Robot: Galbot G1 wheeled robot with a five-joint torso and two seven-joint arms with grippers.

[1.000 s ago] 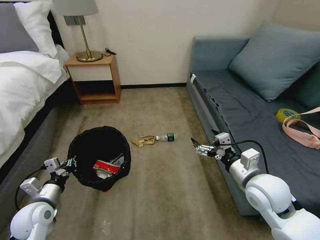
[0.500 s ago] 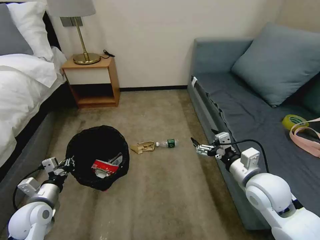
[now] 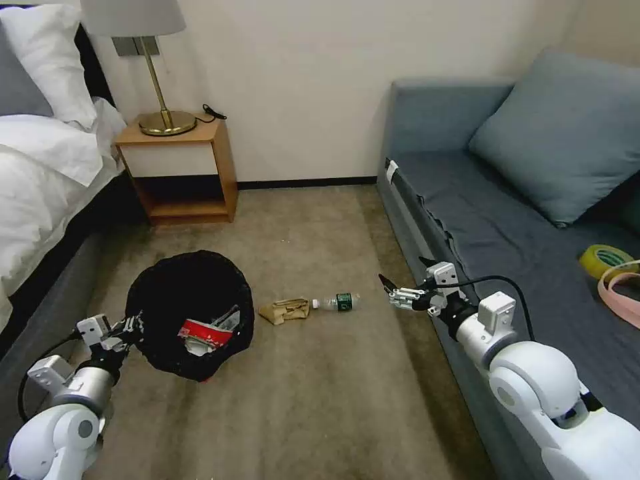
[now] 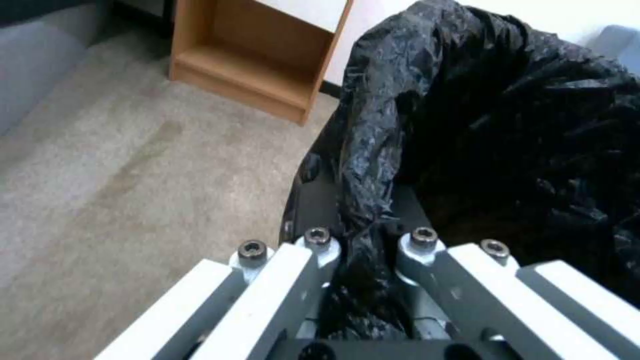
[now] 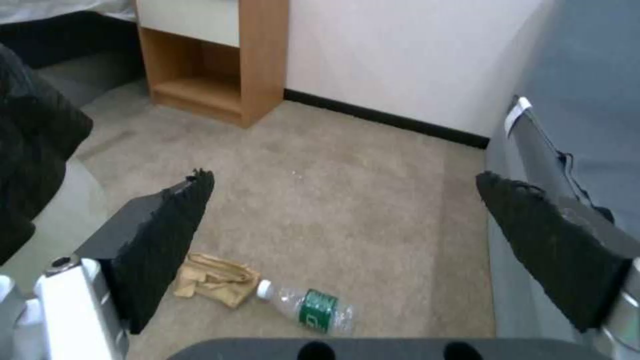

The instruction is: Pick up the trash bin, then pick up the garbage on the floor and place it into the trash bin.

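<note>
The trash bin [image 3: 190, 313], lined with a crinkly black bag, hangs tilted just above the carpet at the left. My left gripper [image 3: 130, 325] is shut on its near rim; the left wrist view shows the gripper [image 4: 363, 250] pinching the black bag of the bin [image 4: 507, 140]. A red-and-white wrapper [image 3: 203, 331] lies inside. On the floor right of the bin lie a crumpled brown paper bag [image 3: 285, 311] and a clear bottle [image 3: 337, 303] with a green label. My right gripper [image 3: 402, 270] hovers open to the right of the bottle [image 5: 310, 307] and paper bag [image 5: 217, 280].
A grey sofa [image 3: 507, 227] runs along the right, close beside my right arm, with a tape roll [image 3: 603, 259] and pink strap [image 3: 620, 287] on it. A wooden nightstand [image 3: 177, 170] with a lamp [image 3: 153, 67] stands by the wall, and a bed [image 3: 40, 180] at the left.
The whole picture has shifted, so the camera has moved. The floor litter now sits lower in the view. Both arms keep their poses and the bin stays in the left gripper.
</note>
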